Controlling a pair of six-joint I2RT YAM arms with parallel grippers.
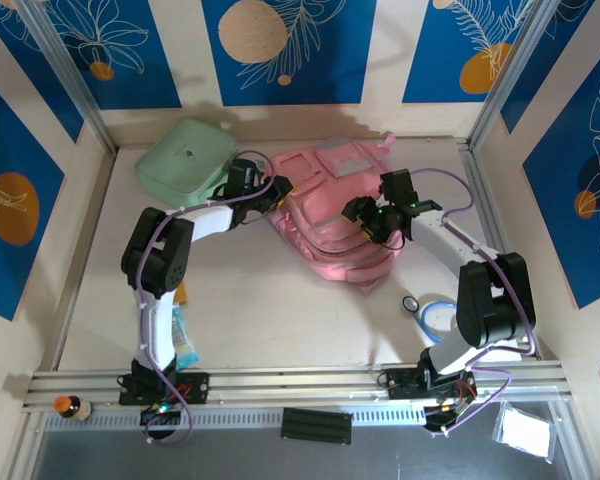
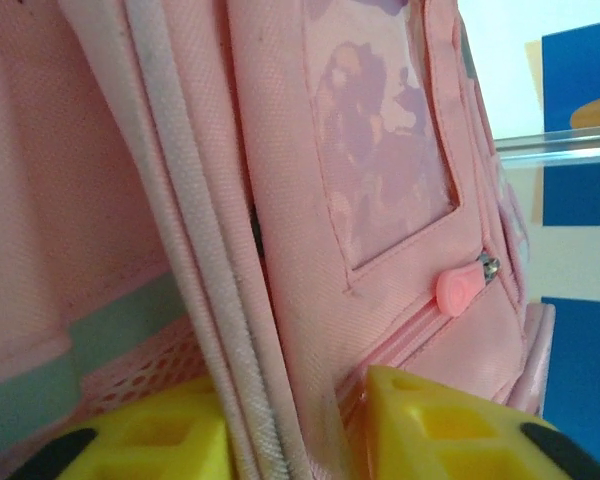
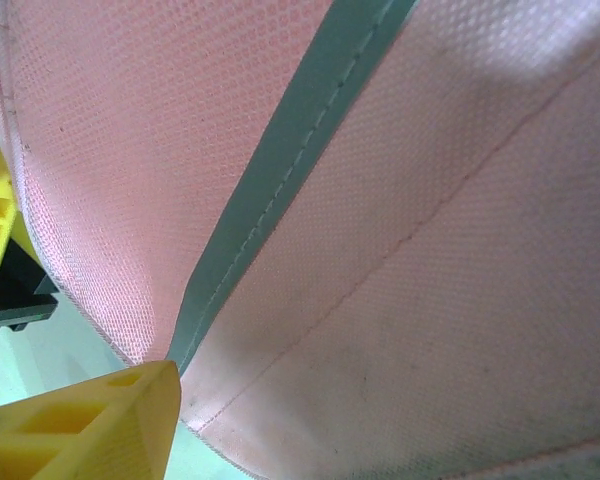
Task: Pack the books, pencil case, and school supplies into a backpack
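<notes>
Left fingers: two yellow fingers (image 2: 140, 445) stand close together on a raised fold of the pink backpack (image 2: 280, 200). White piping and pink cloth fill the gap and touch both of them.
Left gripper: the left gripper (image 1: 277, 192) sits at the backpack's left edge, clamped on that fold.
Right fingers: the yellow fingers (image 3: 90, 420) stand well apart with nothing pinched. A pink mesh panel with a grey-green strip (image 3: 280, 170) crosses in front of them, and its lower corner touches the nearer fingertip.
Right gripper: the right gripper (image 1: 365, 217) is low over the backpack's right side.
Backpack position: it lies on the table (image 1: 270, 310), past the middle toward the far wall, between the two grippers.
Zip pull: a coral-pink rubber zip pull (image 2: 458, 290) hangs at the corner of a front pocket, just beyond the left fingers.
Pocket window: a clear window (image 2: 380, 130) shows a blurred pink and purple picture.
Mint-green case: the mint-green case (image 1: 185, 158) lies at the far left, just beside the left gripper.
Left arm base: a blue and white packet (image 1: 184, 342) lies against it.
Right arm base: a blue loop (image 1: 436, 316) and a small dark ring (image 1: 410, 303) lie nearby, well apart from the backpack.
Front rail: an orange-capped bottle (image 1: 70, 405), a black flat piece (image 1: 317, 425) and a white packet (image 1: 525, 432).
Writing: the case bears a small centre mark, too small to read.
</notes>
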